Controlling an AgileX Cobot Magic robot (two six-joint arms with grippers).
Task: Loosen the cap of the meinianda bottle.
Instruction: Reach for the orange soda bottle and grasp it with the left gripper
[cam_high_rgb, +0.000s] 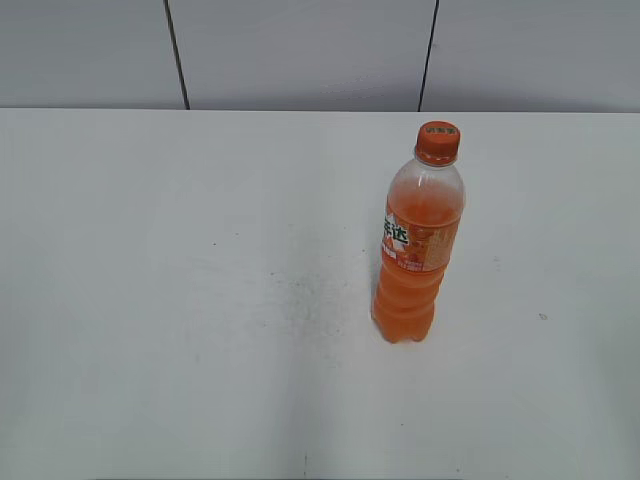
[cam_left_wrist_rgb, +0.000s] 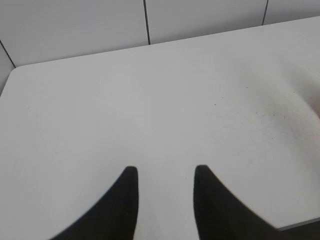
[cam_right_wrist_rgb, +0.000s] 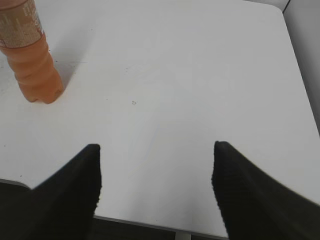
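The meinianda bottle (cam_high_rgb: 415, 240) stands upright on the white table, right of centre in the exterior view, with orange drink and an orange label. Its orange cap (cam_high_rgb: 437, 142) sits on top. The bottle's lower part also shows in the right wrist view (cam_right_wrist_rgb: 32, 60) at the top left; the cap is out of that view. My left gripper (cam_left_wrist_rgb: 165, 172) is open and empty over bare table. My right gripper (cam_right_wrist_rgb: 156, 150) is open and empty near the table's front edge, well to the right of the bottle. Neither gripper shows in the exterior view.
The white table (cam_high_rgb: 200, 300) carries faint dark scuffs (cam_high_rgb: 300, 295) left of the bottle. A grey panelled wall (cam_high_rgb: 300, 50) stands behind the table's far edge. The table's front edge shows in the right wrist view (cam_right_wrist_rgb: 150, 221).
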